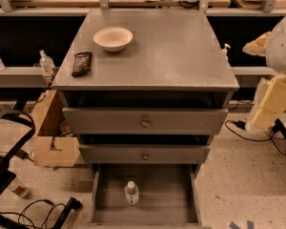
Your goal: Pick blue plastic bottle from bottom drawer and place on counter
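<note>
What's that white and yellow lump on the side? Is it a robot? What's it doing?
Yes, a robot. One camera looks down on a grey cabinet. The lump at the right edge is its arm, with the gripper up beside the counter. On the counter lie a white bowl and a dark packet. The bottom drawer is open, and the blue plastic bottle sits inside, not yet picked up.
</note>
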`<state>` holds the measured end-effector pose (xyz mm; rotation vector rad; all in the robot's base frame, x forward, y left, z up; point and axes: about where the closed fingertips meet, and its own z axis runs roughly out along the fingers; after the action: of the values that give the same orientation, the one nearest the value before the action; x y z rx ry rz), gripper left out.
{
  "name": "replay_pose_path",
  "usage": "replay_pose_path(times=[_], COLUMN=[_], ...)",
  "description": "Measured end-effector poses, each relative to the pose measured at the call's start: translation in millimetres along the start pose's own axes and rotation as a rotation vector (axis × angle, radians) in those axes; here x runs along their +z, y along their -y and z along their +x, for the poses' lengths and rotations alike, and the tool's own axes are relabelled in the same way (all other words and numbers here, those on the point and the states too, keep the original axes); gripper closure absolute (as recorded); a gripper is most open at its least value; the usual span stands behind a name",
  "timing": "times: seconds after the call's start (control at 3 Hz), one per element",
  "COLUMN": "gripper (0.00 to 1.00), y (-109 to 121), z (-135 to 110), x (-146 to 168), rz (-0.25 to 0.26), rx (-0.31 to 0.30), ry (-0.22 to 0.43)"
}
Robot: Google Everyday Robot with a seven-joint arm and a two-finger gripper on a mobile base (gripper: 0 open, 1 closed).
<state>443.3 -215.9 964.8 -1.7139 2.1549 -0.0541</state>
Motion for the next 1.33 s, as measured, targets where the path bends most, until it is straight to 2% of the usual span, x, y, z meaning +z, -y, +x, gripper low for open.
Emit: replay_pose_path(times=[0.33,0.67,1.0,1.33], gripper=[0.0,0.0,0.0,0.0], y=[2,4,-6,-23], z=[31,59,94,117], x=[42,79,114,142], rz=[0.006,0.055,0.083,0.073], rx=[0.015,0.054,0.047,-0.041], ry=[0.168,0.35,0.56,0.634])
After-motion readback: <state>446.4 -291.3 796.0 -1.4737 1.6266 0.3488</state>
